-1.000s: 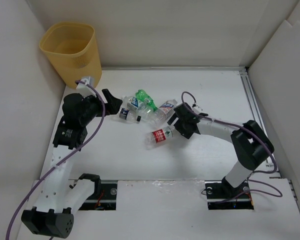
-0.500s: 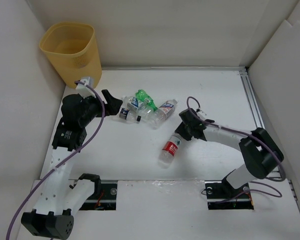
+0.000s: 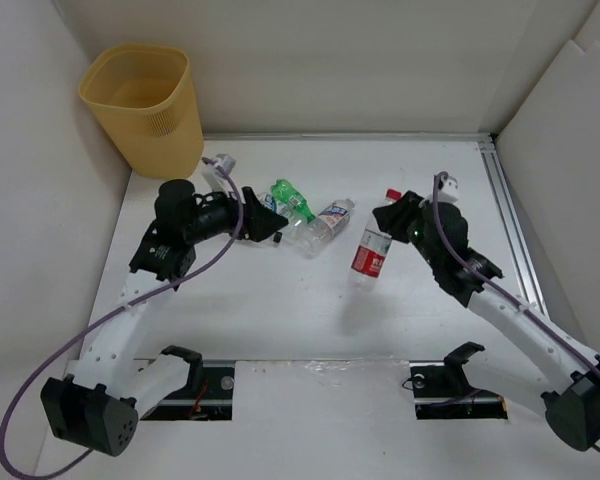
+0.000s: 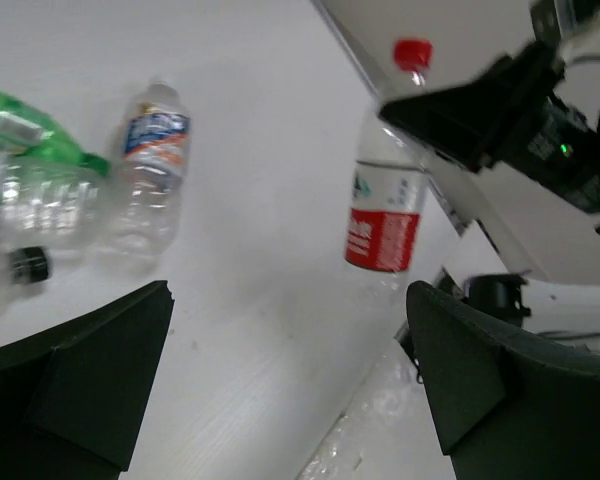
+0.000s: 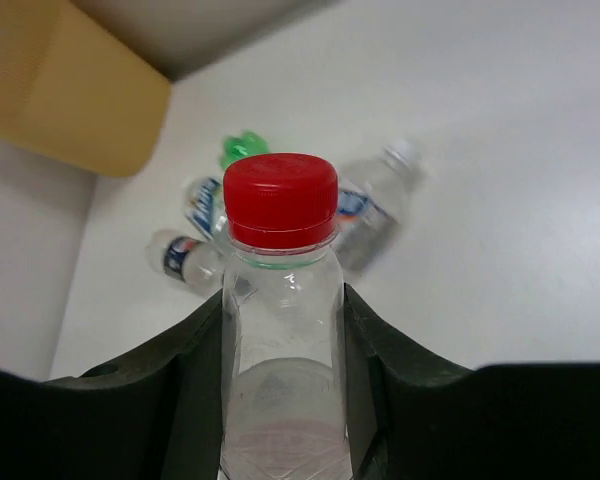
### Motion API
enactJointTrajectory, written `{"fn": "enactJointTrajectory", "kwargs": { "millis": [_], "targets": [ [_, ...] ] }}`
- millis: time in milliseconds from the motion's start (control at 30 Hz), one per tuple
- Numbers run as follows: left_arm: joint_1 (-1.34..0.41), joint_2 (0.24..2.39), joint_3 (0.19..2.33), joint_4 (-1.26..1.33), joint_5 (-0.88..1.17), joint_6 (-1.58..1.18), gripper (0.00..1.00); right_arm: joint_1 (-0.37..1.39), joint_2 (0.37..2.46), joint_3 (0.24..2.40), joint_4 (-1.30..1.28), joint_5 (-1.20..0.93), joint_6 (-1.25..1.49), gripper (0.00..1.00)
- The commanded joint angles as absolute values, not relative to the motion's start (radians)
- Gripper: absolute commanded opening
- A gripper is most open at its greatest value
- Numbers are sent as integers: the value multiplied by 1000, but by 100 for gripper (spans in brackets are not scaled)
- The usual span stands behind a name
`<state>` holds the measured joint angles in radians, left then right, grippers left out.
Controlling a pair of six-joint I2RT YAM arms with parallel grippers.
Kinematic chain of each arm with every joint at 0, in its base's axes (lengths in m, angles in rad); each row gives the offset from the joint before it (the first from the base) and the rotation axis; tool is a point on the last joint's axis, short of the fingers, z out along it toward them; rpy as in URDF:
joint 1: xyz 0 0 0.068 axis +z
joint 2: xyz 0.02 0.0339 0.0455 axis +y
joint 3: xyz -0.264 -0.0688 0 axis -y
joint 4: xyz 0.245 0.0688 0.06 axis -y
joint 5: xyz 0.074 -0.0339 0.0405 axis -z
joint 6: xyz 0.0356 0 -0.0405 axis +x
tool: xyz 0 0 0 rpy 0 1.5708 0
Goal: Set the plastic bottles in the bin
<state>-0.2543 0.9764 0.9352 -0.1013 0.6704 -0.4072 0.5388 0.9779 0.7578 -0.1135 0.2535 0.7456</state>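
My right gripper (image 3: 383, 222) is shut on a clear bottle with a red cap and red label (image 3: 370, 255), holding it upright by the shoulder above the table. In the right wrist view the jaws (image 5: 283, 380) press both sides of this bottle (image 5: 282, 290). Several other bottles lie in a cluster mid-table: a green one (image 3: 290, 198) and a blue-and-orange labelled one (image 3: 328, 222). My left gripper (image 3: 264, 226) is open at the cluster's left side, nothing between its fingers (image 4: 80, 380). The yellow-orange bin (image 3: 145, 105) stands at the far left corner.
White walls close in the table on the left, back and right. A metal rail (image 3: 505, 210) runs along the right edge. The left wrist view shows the held bottle (image 4: 385, 215) and the labelled bottle (image 4: 152, 165) lying flat.
My right gripper closed on the red-label bottle and lifted it up and to the right, now upright. My left arm swung right toward the bottle cluster.
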Motion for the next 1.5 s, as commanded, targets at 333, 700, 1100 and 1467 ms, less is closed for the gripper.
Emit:
{"fn": "enactJointTrajectory", "kwargs": {
  "millis": [333, 700, 1100, 1467],
  "targets": [
    [-643, 1209, 1112, 170, 617, -454, 100, 462, 1150, 954, 554, -445, 541, 0],
    [-742, 1319, 1125, 325, 665, -502, 100, 462, 1209, 919, 931, -564, 784, 0],
    [-703, 1310, 1256, 210, 361, -456, 0, 364, 1164, 957, 784, -583, 724, 97],
    [-281, 1632, 1994, -175, 49, -408, 0, 272, 963, 974, 233, -474, 397, 100]
  ]
}}
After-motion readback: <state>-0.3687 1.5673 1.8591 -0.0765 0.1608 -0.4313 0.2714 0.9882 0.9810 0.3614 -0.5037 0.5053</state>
